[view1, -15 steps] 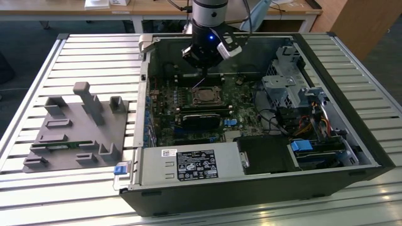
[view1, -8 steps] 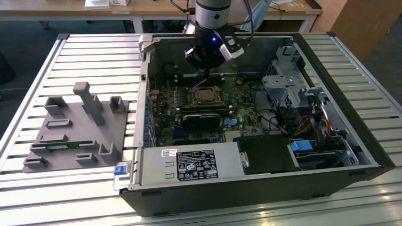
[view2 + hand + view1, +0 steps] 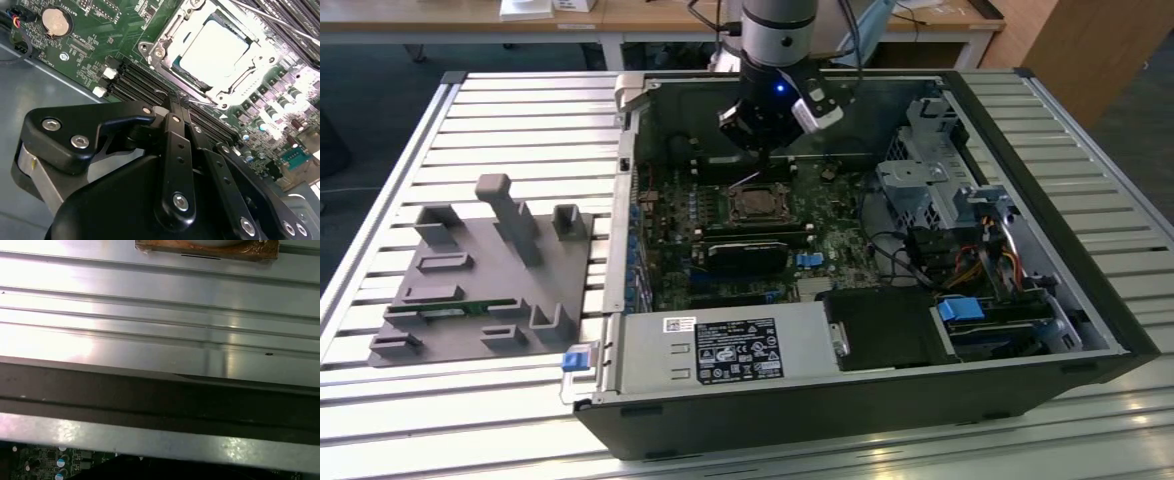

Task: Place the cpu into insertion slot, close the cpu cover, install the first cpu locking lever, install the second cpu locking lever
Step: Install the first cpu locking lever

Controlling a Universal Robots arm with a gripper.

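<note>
The insertion slot (image 3: pixel 754 205) sits mid-board inside the open computer case. In the second wrist view the cpu (image 3: pixel 215 47) lies in it, silvery top up. The cpu cover (image 3: pixel 172 37) lies flat around it as a metal frame. One thin locking lever wire (image 3: pixel 272 20) runs along the socket's far side. Another thin locking lever wire (image 3: pixel 200 102) ends close to my fingertips. My gripper (image 3: pixel 177 100) hangs just above the socket's edge by the black memory slots, fingers together. I cannot tell whether it touches that wire. In the exterior view the gripper (image 3: pixel 765 160) is behind the slot.
Black memory slots (image 3: pixel 135 80) and a coin battery (image 3: pixel 54 22) lie beside the socket. A grey fixture block (image 3: pixel 480 270) stands on the slatted table at the exterior view's left. The power supply (image 3: pixel 720 350) and drive cage (image 3: pixel 934 180) crowd the case. The case wall (image 3: pixel 160 395) is close by.
</note>
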